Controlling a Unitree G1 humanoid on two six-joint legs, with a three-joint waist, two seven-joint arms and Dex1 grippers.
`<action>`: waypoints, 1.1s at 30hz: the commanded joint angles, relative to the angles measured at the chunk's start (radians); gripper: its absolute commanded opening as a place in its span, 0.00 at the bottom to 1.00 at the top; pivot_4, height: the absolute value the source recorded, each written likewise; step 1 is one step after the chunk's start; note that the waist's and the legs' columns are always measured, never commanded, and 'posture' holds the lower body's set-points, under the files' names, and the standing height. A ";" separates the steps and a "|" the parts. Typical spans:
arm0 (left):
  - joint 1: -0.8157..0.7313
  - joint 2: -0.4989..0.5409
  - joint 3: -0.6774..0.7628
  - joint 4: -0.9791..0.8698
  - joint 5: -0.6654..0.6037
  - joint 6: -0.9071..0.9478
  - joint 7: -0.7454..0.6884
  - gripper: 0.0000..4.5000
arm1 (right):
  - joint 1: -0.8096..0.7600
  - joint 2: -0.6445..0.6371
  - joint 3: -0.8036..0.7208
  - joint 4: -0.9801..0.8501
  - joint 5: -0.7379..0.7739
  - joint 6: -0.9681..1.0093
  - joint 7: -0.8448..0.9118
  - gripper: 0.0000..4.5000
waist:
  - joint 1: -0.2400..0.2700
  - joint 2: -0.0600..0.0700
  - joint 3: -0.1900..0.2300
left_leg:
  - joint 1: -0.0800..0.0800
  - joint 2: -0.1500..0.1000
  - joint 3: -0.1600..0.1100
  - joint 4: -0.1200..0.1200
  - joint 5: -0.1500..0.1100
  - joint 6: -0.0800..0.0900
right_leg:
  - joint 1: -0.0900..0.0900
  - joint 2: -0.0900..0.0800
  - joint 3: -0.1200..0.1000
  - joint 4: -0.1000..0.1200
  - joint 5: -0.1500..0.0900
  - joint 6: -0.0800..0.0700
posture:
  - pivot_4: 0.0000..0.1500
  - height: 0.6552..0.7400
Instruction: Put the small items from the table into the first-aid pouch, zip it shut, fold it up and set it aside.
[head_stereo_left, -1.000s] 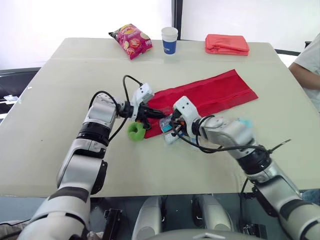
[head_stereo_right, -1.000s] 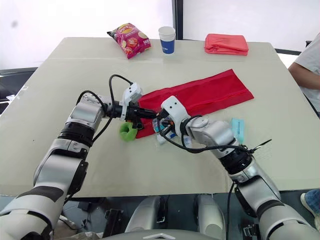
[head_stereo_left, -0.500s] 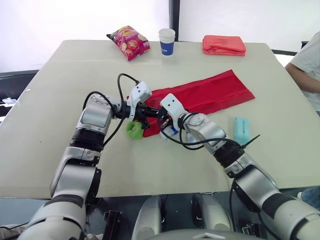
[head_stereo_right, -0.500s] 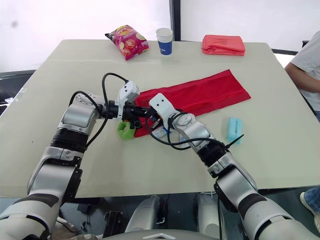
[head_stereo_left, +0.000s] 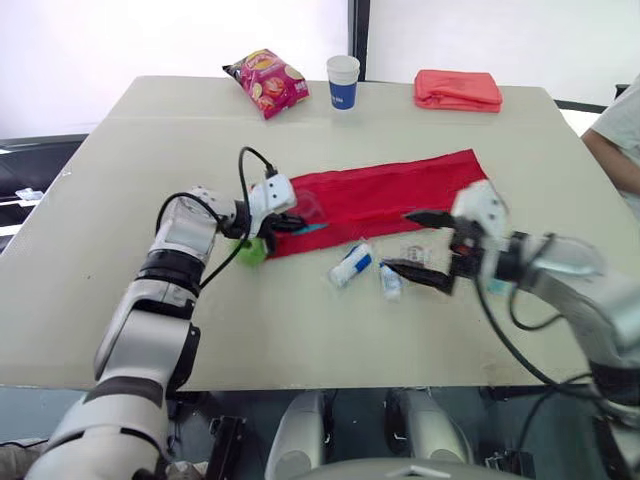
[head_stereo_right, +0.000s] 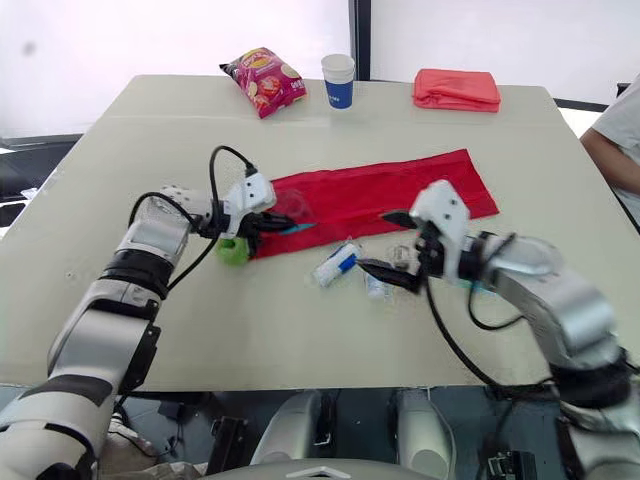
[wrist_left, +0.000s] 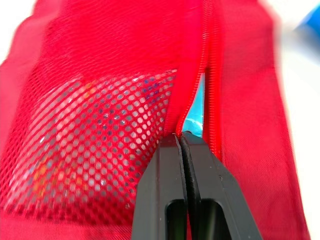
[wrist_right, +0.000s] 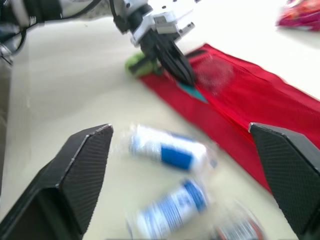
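the right gripper has drawn back from the red first-aid pouch, fingers spread and empty, leaving a teal item in the zipper mouth. the left gripper stays pinched on the pouch's edge. two white tubes are yet to go in, lying on the table.

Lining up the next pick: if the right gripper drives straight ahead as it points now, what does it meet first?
Probably the nearer white-and-blue tube, lying ahead of the open right gripper; the red pouch lies beyond. Depth is uncertain.
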 joint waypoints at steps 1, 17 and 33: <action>-0.082 -0.005 0.019 0.145 0.056 -0.142 0.160 0.00 | 0.065 -0.055 -0.169 -0.117 0.118 0.014 0.013 0.98 | 0.003 0.000 0.000 | 0.000 0.000 0.000 0.000 0.000 0.000 | 0.000 0.000 0.000 0.000 0.001 0.001 | 1.00 1.00; -0.043 0.005 0.195 -0.034 -0.162 0.145 -0.158 0.99 | 0.293 -0.211 -0.682 -0.197 0.538 0.061 -0.108 1.00 | 0.011 -0.001 0.000 | -0.001 -0.001 -0.001 0.000 0.000 0.001 | 0.001 -0.002 -0.001 -0.001 0.000 0.000 | 1.00 1.00; -0.182 -0.320 0.007 0.093 0.072 0.124 0.281 0.99 | 0.353 -0.310 -0.646 -0.131 0.422 -0.006 -0.101 1.00 | 0.025 -0.003 0.000 | -0.001 -0.001 -0.001 0.001 -0.001 0.002 | 0.002 0.000 0.001 -0.004 0.000 0.006 | 1.00 1.00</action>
